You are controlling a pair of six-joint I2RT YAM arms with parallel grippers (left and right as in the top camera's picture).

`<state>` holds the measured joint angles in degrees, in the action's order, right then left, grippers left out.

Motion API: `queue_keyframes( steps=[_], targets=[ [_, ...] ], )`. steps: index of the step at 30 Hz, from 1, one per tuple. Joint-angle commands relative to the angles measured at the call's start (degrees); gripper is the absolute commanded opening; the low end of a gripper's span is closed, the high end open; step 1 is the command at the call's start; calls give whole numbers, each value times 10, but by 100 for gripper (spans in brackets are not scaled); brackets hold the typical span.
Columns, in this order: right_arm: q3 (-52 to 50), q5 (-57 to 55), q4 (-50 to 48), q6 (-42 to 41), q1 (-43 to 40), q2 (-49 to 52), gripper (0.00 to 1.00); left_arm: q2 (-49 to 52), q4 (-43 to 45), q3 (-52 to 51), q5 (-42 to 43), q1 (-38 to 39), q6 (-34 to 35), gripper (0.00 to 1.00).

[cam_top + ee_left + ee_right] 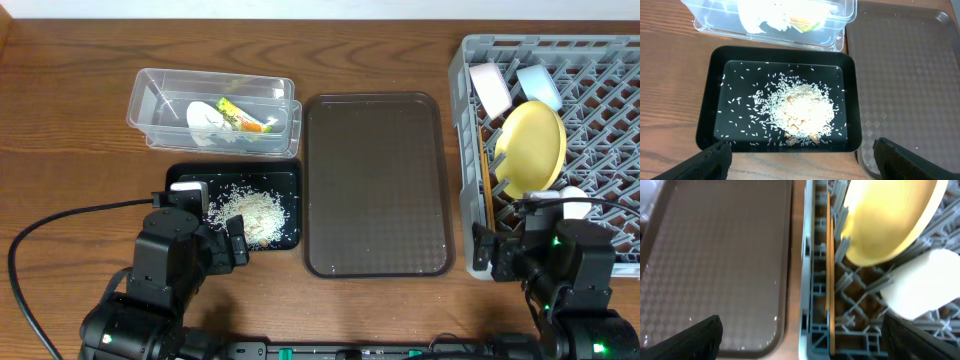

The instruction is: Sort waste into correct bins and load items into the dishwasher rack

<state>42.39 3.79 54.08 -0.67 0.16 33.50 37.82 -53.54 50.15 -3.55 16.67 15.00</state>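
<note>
We see rice grains (802, 110) heaped toward the black tray's (707, 95) near edge; the clear tub (847, 12) beyond holds a wrapper (807, 23) and a white scrap (760, 17).

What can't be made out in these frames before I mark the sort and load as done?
- Chopsticks: right wrist view, thin against the dishwasher rack wall; one or two, cannot tell.
- White cup: overhead, lower part behind the right arm.
- Snack wrapper: left wrist view, cut off by the top edge, blurred through the clear tub.
</note>
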Motion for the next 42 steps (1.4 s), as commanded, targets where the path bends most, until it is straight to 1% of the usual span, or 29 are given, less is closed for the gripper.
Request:
queue_keyframes(
  steps=[1, 6, 10, 13, 18, 23, 26, 29, 32, 33, 35, 42],
  targets=[
    [-4, -5, 11, -6, -6, -1, 99, 0, 0, -2, -1, 1, 3, 93],
    [-8, -8, 31, -5, -5, -30, 99, 0, 0, -2, -1, 1, 3, 93],
    [-28, 11, -12, -6, -5, -90, 99, 0, 0, -2, -1, 1, 3, 93],
    [-80, 34, -97, -6, 3, -154, 99, 0, 0, -2, -1, 1, 3, 93],
    [-214, 66, -279, -6, 10, -266, 99, 0, 0, -2, -1, 1, 3, 93],
    [-326, 71, -450, -5, 10, -322, 99, 0, 0, -2, -1, 1, 3, 93],
    [-368, 44, -515, -6, 10, -332, 99, 0, 0, -2, -1, 1, 3, 93],
    [-399, 17, -537, -6, 11, -332, 99, 0, 0, -2, -1, 1, 3, 93],
    [-422, -6, -516, -6, 16, -332, 99, 0, 0, -2, -1, 1, 3, 93],
    [-421, -16, -495, -6, 19, -332, 99, 0, 0, -2, -1, 1, 3, 93],
    [-421, -32, -497, -5, 24, -332, 99, 0, 0, -2, -1, 1, 3, 93],
    [-421, -29, -498, -6, 24, -331, 99, 0, 0, -2, -1, 1, 3, 93]
  ],
)
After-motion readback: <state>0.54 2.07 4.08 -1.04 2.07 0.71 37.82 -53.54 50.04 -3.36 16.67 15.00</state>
